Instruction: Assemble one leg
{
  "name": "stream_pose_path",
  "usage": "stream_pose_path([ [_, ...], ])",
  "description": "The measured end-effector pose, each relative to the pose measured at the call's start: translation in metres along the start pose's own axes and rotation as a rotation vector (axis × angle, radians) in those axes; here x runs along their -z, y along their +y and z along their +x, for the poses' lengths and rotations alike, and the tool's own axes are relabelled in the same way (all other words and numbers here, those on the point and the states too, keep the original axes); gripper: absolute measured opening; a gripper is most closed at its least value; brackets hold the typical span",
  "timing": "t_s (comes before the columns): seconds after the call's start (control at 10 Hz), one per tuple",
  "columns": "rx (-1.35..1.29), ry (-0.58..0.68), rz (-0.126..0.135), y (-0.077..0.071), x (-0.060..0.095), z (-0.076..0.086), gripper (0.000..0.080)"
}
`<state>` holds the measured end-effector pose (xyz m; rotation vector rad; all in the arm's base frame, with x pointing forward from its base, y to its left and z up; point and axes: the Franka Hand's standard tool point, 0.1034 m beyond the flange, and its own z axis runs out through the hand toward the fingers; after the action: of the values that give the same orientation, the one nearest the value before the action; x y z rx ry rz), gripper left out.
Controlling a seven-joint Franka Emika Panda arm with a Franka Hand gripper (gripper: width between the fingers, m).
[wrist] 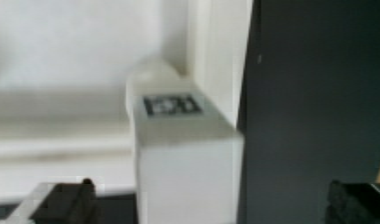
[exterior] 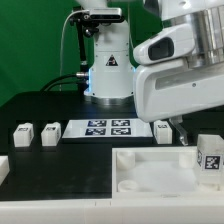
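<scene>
One white leg (exterior: 208, 158) with a black-and-white tag stands upright at the corner of the large white tray (exterior: 150, 172) on the exterior view's right. In the wrist view this leg (wrist: 183, 150) lies between my two dark fingers (wrist: 62, 203), with a gap on each side. My gripper (exterior: 184, 132) (wrist: 213, 195) is open and holds nothing. In the exterior view its tips are just above the leg, toward the left. Three more legs lie on the black table: two on the left (exterior: 22, 133) (exterior: 48, 133) and one behind the tray (exterior: 162, 129).
The marker board (exterior: 108, 128) lies flat between the loose legs. The robot's base (exterior: 105, 70) stands behind it. A white part edge (exterior: 3, 170) shows at the exterior view's far left. The wrist housing (exterior: 180, 75) fills the upper right.
</scene>
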<state>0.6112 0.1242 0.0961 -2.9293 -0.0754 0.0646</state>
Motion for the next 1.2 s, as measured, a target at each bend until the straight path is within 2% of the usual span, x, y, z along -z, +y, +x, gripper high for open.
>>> stream_pose_path([
  [0.1,0.002,-0.01,0.004,0.002,-0.004,0.005,0.0649],
  [0.3,-0.016,-0.011,0.001,0.008,-0.01,0.005,0.0649],
  [0.6,-0.031,-0.005,0.0,0.007,-0.014,0.005,0.0649],
  [0.7,-0.055,-0.005,0.0,0.007,-0.015,0.005,0.0548],
  [0.8,-0.052,-0.005,0.0,0.007,-0.015,0.005,0.0548],
  [0.9,-0.121,-0.003,0.002,0.007,-0.014,0.005,0.0358],
  [1.0,-0.266,-0.003,0.002,0.007,-0.014,0.005,0.0318],
  [1.2,-0.41,-0.003,0.002,0.006,-0.015,0.005,0.0318],
])
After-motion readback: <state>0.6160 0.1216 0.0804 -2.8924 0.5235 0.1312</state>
